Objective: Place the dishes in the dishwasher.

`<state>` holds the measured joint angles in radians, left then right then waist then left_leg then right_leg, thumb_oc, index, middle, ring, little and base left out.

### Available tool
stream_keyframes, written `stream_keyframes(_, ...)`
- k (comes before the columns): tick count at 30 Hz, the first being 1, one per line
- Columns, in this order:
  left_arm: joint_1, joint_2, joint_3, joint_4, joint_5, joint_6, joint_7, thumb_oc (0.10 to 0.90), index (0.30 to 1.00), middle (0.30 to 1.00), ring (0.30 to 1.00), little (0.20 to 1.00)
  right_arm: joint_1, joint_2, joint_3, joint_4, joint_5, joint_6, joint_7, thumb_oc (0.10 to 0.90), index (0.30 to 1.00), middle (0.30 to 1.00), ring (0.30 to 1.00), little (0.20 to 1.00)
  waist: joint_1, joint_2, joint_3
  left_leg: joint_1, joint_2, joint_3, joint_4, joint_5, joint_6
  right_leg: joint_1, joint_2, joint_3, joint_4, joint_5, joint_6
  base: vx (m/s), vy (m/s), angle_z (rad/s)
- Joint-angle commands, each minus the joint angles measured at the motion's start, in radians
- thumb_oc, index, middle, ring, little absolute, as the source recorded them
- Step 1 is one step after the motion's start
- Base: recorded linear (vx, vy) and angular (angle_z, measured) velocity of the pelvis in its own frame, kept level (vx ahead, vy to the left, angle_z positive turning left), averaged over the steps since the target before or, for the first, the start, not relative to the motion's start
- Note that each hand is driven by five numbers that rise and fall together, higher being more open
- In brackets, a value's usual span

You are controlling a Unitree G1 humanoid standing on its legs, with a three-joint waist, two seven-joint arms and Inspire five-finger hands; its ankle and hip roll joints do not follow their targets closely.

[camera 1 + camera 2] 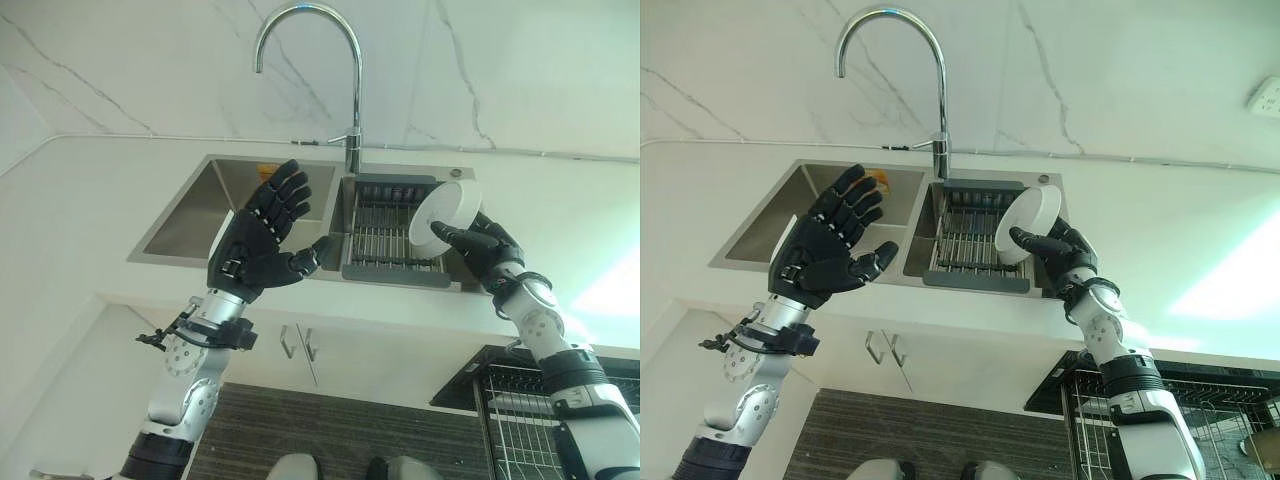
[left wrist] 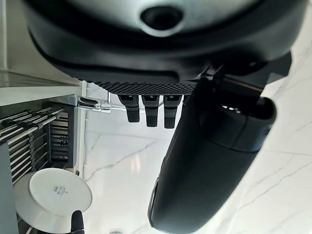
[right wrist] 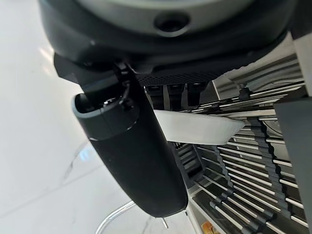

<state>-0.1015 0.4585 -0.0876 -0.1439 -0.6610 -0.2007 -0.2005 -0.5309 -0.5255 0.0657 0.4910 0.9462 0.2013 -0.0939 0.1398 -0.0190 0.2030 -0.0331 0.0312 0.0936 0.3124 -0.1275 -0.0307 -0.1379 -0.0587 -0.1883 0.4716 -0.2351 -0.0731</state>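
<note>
So my right hand (image 1: 487, 247) is pinching the round white ceramic plate (image 1: 443, 212) above the grey sink drying rack (image 1: 392, 236); left hand (image 1: 262, 235) spread, empty. Open dishwasher's wire rack (image 1: 520, 420) looks unloaded so far.

The only print in sight is a small grey mark at the middle of the underside of the round white ceramic plate (image 2: 52, 199), seen in the left wrist view. It is too small to read: no letters or numbers can be made out. Nothing else in these views carries any text, label or sign.
</note>
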Motion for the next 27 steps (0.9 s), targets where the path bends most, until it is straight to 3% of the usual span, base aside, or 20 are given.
stream_keyframes(1,-0.076,0.048,0.025,-0.095,-0.028,-0.099,0.009,0.8,0.9,0.9,0.9,0.9,-0.166,-0.048,-0.007,-0.018,0.023,-0.071,0.034,0.8,0.9,0.9,0.9,0.9,0.013,-0.036,-0.06,-0.045,0.019,-0.02,0.163,0.062,-0.052,0.18,-0.001,-0.001,-0.172,-0.024,0.064,0.02,0.003,0.09)
stream_keyframes(22,-0.07,0.07,-0.001,-0.091,-0.052,-0.084,0.003,0.8,0.9,0.9,0.9,0.9,-0.285,-0.077,-0.009,0.154,0.091,-0.149,-0.022,0.8,0.9,0.9,0.9,0.9,0.049,-0.026,-0.063,-0.051,0.006,-0.037,0.154,0.077,-0.057,0.191,-0.011,-0.027,-0.172,-0.026,0.065,0.01,0.001,0.02)
stream_keyframes(23,-0.07,0.072,-0.003,-0.089,-0.054,-0.084,0.002,0.8,0.9,0.9,0.9,0.9,-0.298,-0.079,-0.006,0.164,0.086,-0.157,-0.025,0.529,0.493,0.493,0.493,0.493,0.052,-0.024,-0.065,-0.05,0.004,-0.039,0.146,0.078,-0.057,0.19,-0.013,-0.03,-0.172,-0.026,0.066,0.03,0.022,0.05)
stream_keyframes(24,-0.07,0.073,-0.005,-0.088,-0.056,-0.081,0.002,0.8,0.9,0.9,0.9,0.9,-0.311,-0.08,0.0,0.18,0.083,-0.164,-0.029,0.4,0.3,0.3,0.3,0.3,0.055,-0.024,-0.066,-0.047,0.001,-0.041,0.136,0.079,-0.058,0.19,-0.015,-0.032,-0.172,-0.025,0.067,0.04,0.029,0.11)
stream_keyframes(27,-0.06,0.073,-0.011,-0.088,-0.06,-0.069,-0.007,0.8,0.9,0.9,0.9,0.9,-0.334,-0.088,0.004,0.227,0.079,-0.181,-0.048,0.4,0.3,0.3,0.3,0.3,0.066,-0.021,-0.073,-0.029,-0.01,-0.049,0.092,0.075,-0.059,0.188,-0.028,-0.04,-0.172,-0.024,0.073,0.05,0.059,0.17)
